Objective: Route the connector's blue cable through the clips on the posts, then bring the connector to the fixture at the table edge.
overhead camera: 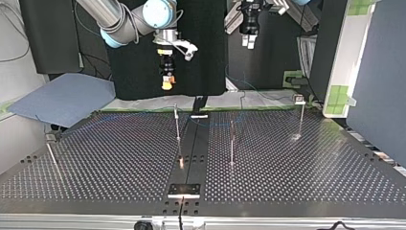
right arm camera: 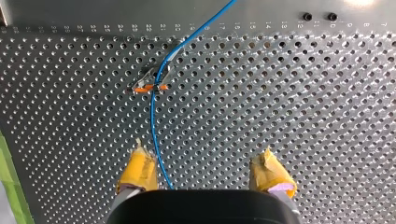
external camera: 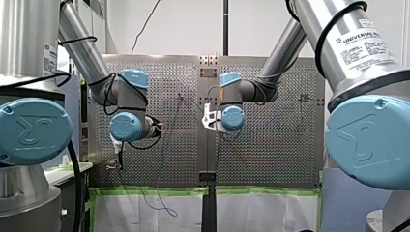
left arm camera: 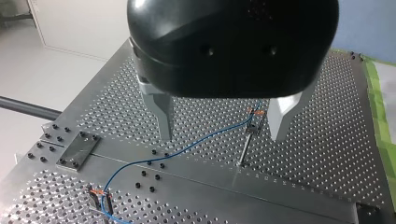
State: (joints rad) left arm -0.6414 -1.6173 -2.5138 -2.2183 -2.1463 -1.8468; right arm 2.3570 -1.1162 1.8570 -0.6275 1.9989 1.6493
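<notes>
One limp blue cable, two open grippers.

The cable point(left arm camera: 187, 148) looks light, soft and slippery, so I would pinch it just beside a clip point(left arm camera: 253, 122). It hangs between two clips under the left gripper point(left arm camera: 223, 135), which is wide open and empty. It also passes between the spread pads of the right gripper point(right arm camera: 205, 170), unheld. I count at least three posts point(overhead camera: 177, 125) and cannot find the connector.
</notes>
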